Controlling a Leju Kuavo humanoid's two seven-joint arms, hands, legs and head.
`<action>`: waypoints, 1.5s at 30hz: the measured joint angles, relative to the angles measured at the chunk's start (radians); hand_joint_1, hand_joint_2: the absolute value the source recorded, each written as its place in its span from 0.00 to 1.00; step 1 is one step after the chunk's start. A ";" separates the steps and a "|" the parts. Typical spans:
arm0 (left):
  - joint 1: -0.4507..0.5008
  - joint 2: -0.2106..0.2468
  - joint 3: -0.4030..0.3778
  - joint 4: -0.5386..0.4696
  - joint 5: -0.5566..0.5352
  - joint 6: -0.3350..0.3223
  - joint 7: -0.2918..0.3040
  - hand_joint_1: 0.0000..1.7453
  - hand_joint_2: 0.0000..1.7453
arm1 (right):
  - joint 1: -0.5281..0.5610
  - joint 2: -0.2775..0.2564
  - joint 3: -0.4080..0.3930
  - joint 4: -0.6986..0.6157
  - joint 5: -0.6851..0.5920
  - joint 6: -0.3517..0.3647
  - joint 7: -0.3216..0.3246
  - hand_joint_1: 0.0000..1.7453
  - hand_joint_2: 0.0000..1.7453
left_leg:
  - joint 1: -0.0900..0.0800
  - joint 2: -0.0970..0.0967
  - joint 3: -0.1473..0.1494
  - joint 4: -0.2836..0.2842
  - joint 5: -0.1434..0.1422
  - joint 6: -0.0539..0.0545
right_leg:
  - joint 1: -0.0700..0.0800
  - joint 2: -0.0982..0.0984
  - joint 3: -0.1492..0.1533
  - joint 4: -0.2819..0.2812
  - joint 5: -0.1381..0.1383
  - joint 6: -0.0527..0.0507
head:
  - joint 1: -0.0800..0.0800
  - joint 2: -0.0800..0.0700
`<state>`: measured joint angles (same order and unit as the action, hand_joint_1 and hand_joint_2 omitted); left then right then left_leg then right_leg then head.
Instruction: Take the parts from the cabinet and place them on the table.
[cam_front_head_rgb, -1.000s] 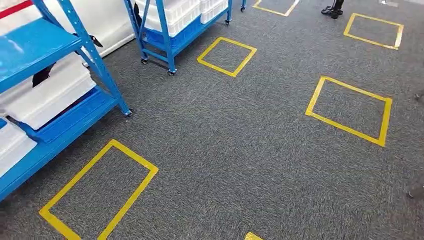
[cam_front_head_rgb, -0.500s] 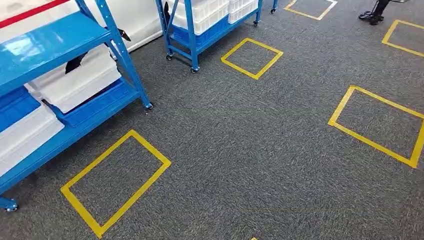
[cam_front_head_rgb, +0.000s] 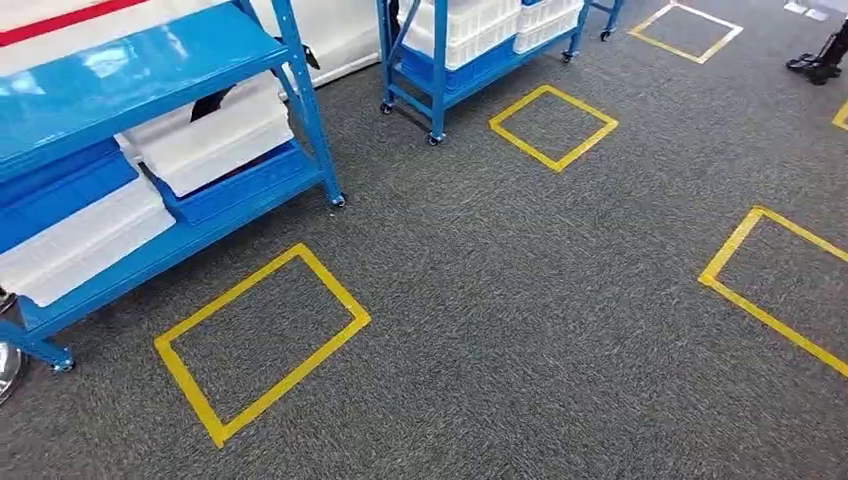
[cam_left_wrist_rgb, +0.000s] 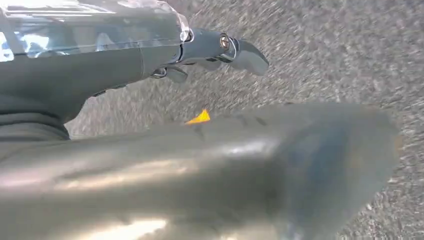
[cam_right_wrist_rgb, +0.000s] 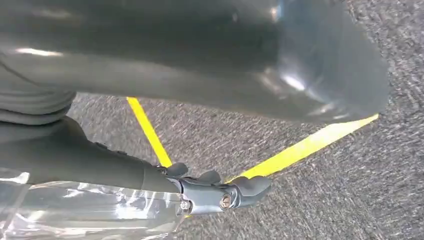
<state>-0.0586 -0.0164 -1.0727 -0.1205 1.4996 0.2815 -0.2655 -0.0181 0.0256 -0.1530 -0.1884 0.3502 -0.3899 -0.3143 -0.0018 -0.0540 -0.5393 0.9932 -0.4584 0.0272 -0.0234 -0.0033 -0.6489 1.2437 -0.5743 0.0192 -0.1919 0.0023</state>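
Grey carpet is stretching out in front of the humanoid as it is facing the blue cabinet, whose shelves are carrying white crates. The parts themselves cannot be made out; by my reckoning they are lying inside those crates on the cabinet. A yellow tape square is marking the floor just in front of the cabinet, and a second blue rack is standing well beyond the cabinet, with a person's shoes showing farther off again. The left hand is hanging low over the carpet, fingers loosely extended and gripping nothing; the right hand is hanging likewise over a strip of yellow tape, released and empty. Judging from this, the task is sitting at its very first step: getting into reach of the cabinet, with nothing yet taken. The next move is calling for the robot to square up in the taped box beside the cabinet, raise an arm to shelf height and reach into a crate before anything can go to the bench.
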 joint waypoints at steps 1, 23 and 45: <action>0.000 -0.003 0.002 0.000 0.000 -0.003 0.000 0.00 0.00 | 0.000 -0.002 -0.001 0.000 0.000 0.000 0.001 0.00 0.00 | 0.003 -0.011 0.000 0.005 -0.003 -0.004 | -0.003 0.007 0.041 -0.088 0.048 0.002 | 0.000 0.000; -0.008 -0.006 0.201 -0.001 0.000 -0.018 0.000 0.00 0.00 | -0.006 -0.009 -0.018 0.000 -0.002 0.013 0.015 0.00 0.00 | -0.002 0.085 0.007 0.004 -0.011 -0.008 | 0.015 -0.114 0.112 -0.207 0.060 -0.012 | -0.001 0.000; -0.012 -0.009 0.215 -0.002 0.000 -0.005 0.008 0.00 0.00 | 0.002 -0.013 -0.032 0.002 -0.003 0.019 0.018 0.00 0.00 | 0.013 0.045 -0.146 0.306 -0.132 -0.064 | 0.005 -0.039 0.081 -0.208 0.085 -0.050 | -0.001 0.000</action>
<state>-0.0702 -0.0256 -0.8579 -0.1221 1.4992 0.2770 -0.2571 -0.0163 0.0122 -0.1850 -0.1865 0.3471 -0.3708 -0.2961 0.0108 -0.0088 -0.6857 1.2988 -0.5902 -0.0368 -0.0180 -0.0424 -0.5678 1.0358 -0.4891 -0.0308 -0.1926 0.0023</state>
